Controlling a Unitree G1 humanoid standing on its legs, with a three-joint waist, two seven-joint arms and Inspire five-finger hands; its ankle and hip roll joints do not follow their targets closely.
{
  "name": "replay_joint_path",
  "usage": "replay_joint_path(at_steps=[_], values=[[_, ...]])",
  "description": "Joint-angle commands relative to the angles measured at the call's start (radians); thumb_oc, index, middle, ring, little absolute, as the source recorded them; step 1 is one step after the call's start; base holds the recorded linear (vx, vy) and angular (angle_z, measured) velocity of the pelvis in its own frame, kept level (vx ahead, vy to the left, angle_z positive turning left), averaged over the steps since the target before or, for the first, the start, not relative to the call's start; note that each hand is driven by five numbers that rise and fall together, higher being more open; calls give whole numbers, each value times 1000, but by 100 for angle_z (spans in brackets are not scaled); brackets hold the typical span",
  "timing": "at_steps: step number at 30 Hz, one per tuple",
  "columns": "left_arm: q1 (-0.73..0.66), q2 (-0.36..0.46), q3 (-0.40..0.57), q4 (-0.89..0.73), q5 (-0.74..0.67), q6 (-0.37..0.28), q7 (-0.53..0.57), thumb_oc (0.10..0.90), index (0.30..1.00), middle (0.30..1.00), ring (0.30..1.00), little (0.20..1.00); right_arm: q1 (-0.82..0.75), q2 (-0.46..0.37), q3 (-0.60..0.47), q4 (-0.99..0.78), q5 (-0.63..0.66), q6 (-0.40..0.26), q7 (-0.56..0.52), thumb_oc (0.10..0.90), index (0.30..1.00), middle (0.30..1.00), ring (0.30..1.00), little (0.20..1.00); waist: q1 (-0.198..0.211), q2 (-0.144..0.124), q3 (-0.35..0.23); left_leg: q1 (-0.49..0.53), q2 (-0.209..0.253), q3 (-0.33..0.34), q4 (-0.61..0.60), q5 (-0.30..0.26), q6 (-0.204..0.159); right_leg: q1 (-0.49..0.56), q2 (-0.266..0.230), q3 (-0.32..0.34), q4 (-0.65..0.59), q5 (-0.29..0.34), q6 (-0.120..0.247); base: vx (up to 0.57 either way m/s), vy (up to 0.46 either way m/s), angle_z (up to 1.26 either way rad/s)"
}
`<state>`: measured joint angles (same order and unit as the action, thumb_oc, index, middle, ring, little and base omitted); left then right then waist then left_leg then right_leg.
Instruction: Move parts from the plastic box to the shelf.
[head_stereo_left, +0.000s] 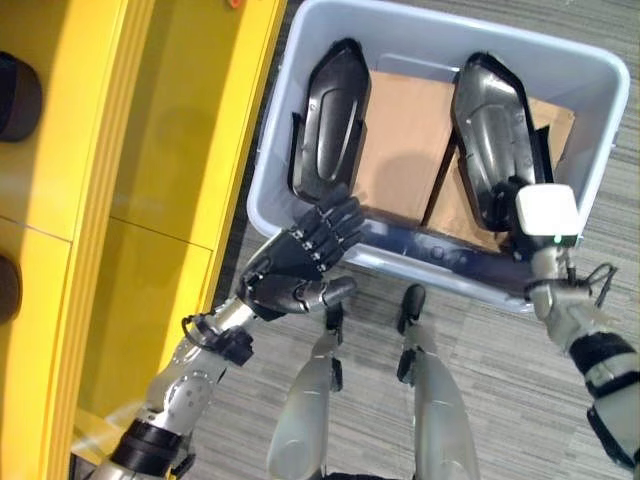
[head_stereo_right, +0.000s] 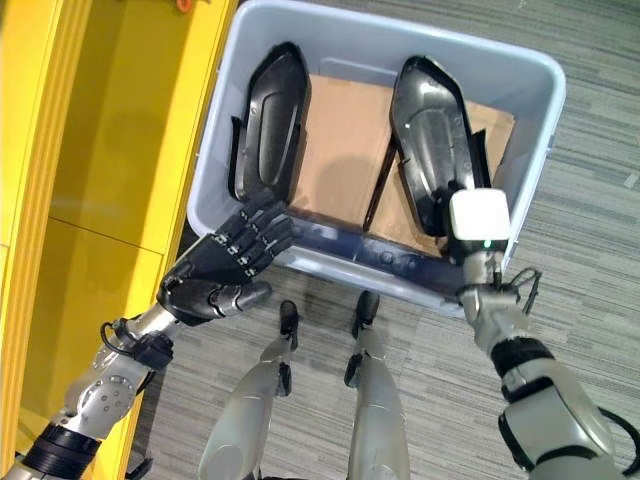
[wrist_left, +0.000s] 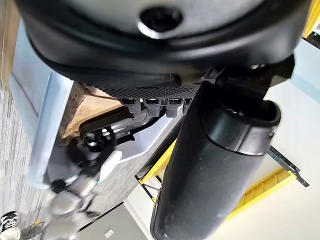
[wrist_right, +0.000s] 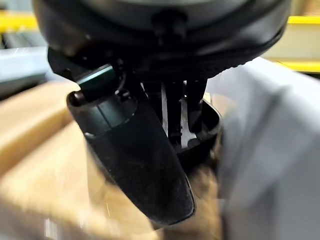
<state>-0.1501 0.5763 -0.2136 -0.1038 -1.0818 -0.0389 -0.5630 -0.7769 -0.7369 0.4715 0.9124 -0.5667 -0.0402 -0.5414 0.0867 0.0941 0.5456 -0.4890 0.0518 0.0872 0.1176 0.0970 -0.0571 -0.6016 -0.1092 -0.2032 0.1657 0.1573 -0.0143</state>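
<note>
A: Which step are we on?

B: Looks like the pick-up. Both parts are in the plastic box (head_stereo_left: 590, 120), lying on cardboard (head_stereo_left: 410, 140). One black part (head_stereo_left: 330, 120) sits along the box's side nearest the shelf, the other part (head_stereo_left: 495, 130) toward the opposite side.

A: Hands?

B: Left hand (head_stereo_left: 300, 265) is at the box's near rim, by the lower end of the shelf-side part. Fingers fairly straight, reaching over the rim, thumb out to the side. Holding nothing, as far as I can see. Right hand (wrist_right: 135, 150) is down inside the box at the near end of the other part. Its wrist view shows thumb and fingers pointing down at that part's edge, but I can't tell whether they've closed on it.

A: Next move?

B: Prob. close on one part, lift it clear of the rim w/o snagging, then carry it over to the yellow shelf (head_stereo_left: 150, 150). The parts are long and curved, so one-ended grabs may tip.

A: Surroundings?

B: Box sits on grey carpet floor (head_stereo_left: 500, 350), just beside the shelf. Dark round things show on the shelf's far edge; can't tell what they are.
</note>
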Motion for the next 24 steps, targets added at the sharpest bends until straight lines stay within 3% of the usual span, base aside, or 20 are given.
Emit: replay_joint_path(at_steps=[1, 9, 16, 24], values=[[-35, -15, -21, -122, 22, -26, -9, 900, 1000, 1000, 1000, 1000, 25, 3, 45, 201, 171, 24, 285, 400, 300, 300, 300, 300, 34, 85, -26, -61, -14, 29, -9, -28, 20, -20, -4, -30, 222, -253, 60, 5, -66, 6], [-52, -29, -40, -119, 53, -37, -2, 900, 1000, 1000, 1000, 1000, 11, 22, 26, 228, 149, -9, 255, 400, 300, 300, 300, 300, 34, 93, -26, -75, -17, 29, 0, -26, 22, -37, -1, -28, 236, -254, 54, 3, -7, -2], [-5, -34, -13, -131, 31, -60, -29, 900, 1000, 1000, 1000, 1000, 113, 6, 9, 53, -28, -7, 13, 400, 300, 300, 300, 300, -2, 78, -26, -25, -12, 44, -6, -33, 22, 4, 8, -6, 215, -250, 56, 8, 39, -2], [54, -23, 38, -152, -2, -83, -53, 900, 1000, 1000, 1000, 1000, 237, -24, -33, -200, -213, -14, -138, 400, 300, 300, 300, 300, -42, 49, -26, 63, -1, 48, -23, -46, 23, 92, 24, 29, 161, -241, 62, 16, 37, -1]])
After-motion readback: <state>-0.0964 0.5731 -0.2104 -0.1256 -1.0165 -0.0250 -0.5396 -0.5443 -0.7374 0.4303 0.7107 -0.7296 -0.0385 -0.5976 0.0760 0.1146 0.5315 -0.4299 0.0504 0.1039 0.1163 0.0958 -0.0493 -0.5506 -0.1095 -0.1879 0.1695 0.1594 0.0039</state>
